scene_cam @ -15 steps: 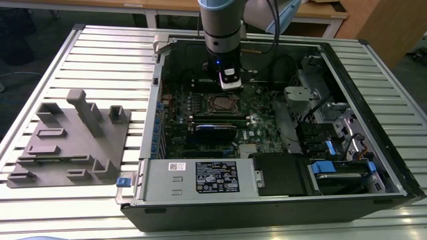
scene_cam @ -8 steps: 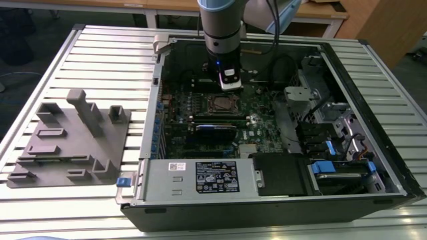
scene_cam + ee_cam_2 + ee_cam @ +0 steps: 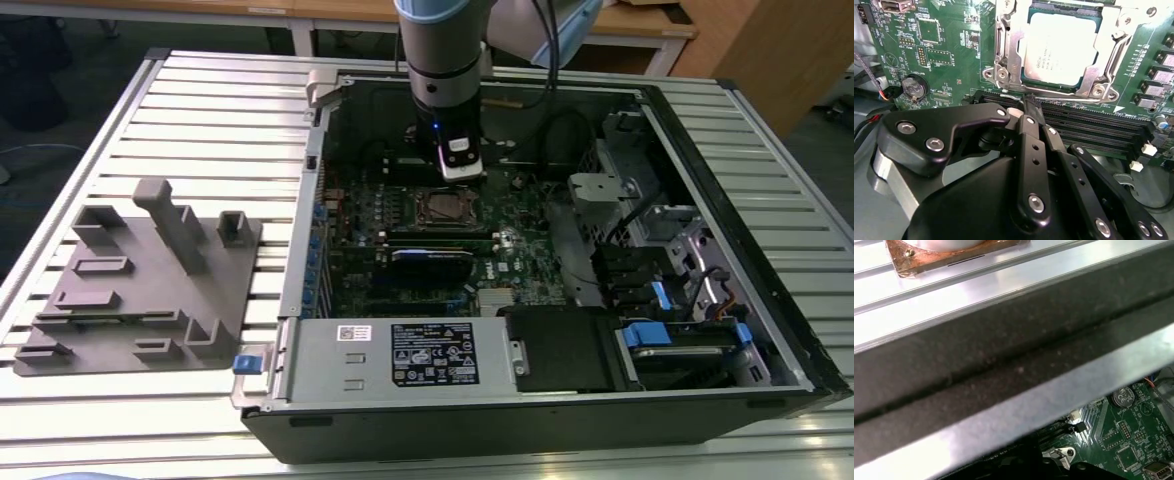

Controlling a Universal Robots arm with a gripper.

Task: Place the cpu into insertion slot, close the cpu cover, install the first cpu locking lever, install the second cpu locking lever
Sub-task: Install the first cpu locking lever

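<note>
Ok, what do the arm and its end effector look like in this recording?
The arm is a grey metallic tube with a light blue joint cap at the top, ending in a black wrist section with a small blue light and a white block. Black cables hang beside it. In the second wrist view, the end effector is matte black, built of linked bars with silver screws.

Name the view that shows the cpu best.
The second wrist view: the cpu sits close and large, its silver top framed by the cpu cover. The exterior view shows it small and distant.
</note>
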